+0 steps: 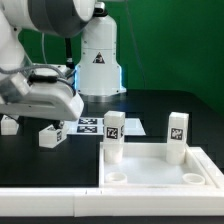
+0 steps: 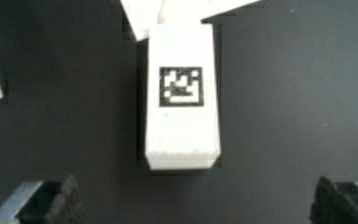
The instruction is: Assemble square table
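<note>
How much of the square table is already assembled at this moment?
Done: one leg and a second leg stand upright in the tabletop's far corners. In hand: nothing; the open gripper hovers over a loose leg lying flat. Left: the near sockets are empty, and another loose leg waits aside.

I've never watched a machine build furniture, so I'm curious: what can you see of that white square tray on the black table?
The white square plastic-looking tray top lies flat on the black table, towards the exterior view's right. It has a raised rim. Two short white peg legs, each bearing a black-and-white tag, stand upright in its far corners. Its two near corners show empty round sockets.
</note>
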You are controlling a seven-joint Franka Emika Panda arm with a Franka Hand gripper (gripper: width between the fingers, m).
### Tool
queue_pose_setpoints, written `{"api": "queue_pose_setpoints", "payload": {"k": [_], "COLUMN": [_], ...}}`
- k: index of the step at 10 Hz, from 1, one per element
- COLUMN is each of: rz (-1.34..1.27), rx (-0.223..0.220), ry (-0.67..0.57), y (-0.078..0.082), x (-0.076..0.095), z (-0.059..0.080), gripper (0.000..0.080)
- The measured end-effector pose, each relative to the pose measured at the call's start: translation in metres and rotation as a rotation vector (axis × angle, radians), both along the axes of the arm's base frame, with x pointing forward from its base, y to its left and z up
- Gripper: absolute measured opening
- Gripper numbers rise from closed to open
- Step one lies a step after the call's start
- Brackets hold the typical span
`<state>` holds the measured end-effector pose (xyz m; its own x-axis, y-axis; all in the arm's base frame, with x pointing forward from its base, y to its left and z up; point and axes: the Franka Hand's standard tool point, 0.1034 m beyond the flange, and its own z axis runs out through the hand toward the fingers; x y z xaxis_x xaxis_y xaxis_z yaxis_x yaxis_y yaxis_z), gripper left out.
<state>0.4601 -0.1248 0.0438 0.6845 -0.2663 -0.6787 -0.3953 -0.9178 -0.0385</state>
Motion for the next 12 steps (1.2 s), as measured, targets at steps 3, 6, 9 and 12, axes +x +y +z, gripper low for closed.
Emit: {"api": "queue_pose_setpoints", "payload": {"k": [3, 6, 9, 12], "rz": [-0.008, -0.029, -0.054, -0.057], "rx": [0.058, 0.055, 0.038, 0.032], "ry": [0.141, 0.164, 0.217, 0.225], "y": [-0.003, -0.003, 0.005, 0.004], "x": [-0.005, -0.011, -0.025, -0.027], "z": [-0.004, -0.008, -0.025, -0.028], "gripper": [0.0648, 0.0648, 0.0648, 0.0648]}}
